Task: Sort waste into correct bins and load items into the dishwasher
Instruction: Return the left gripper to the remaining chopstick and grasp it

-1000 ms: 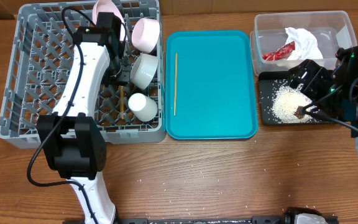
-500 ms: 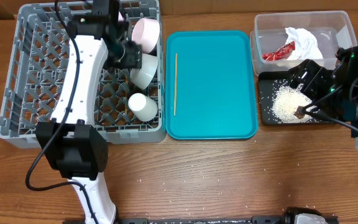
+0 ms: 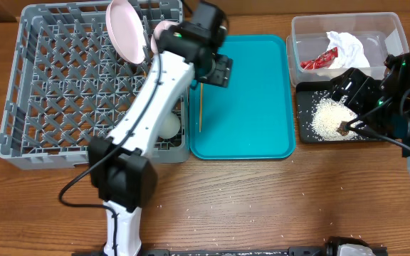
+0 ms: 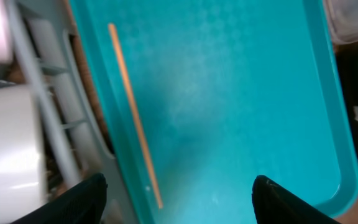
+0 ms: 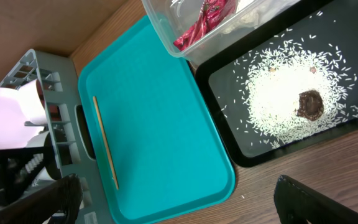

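My left gripper (image 3: 218,69) hangs open and empty over the left part of the teal tray (image 3: 255,99). One wooden chopstick (image 3: 200,107) (image 4: 132,112) lies there, just ahead of its fingertips. In the grey dishwasher rack (image 3: 55,85) the pink plate (image 3: 125,39) stands on edge. The pink bowl (image 3: 162,30) and the white cup (image 3: 171,126) are partly hidden by the arm. My right gripper (image 3: 351,96) is open above the black tray (image 3: 305,131), which holds rice (image 3: 329,116) and a brown lump (image 3: 343,129). The clear tub (image 3: 383,28) contains the napkin (image 3: 347,44) and red wrapper (image 3: 317,62).
The left arm crosses the rack's right side from its base at the front. A few rice grains are scattered on the wooden table (image 3: 262,206) in front of the trays. The right arm's body fills the table's right edge.
The left gripper has come out of the rack and swung right to the teal tray, its jaws wider apart. The pink plate now shows standing in the rack. The right arm has not moved.
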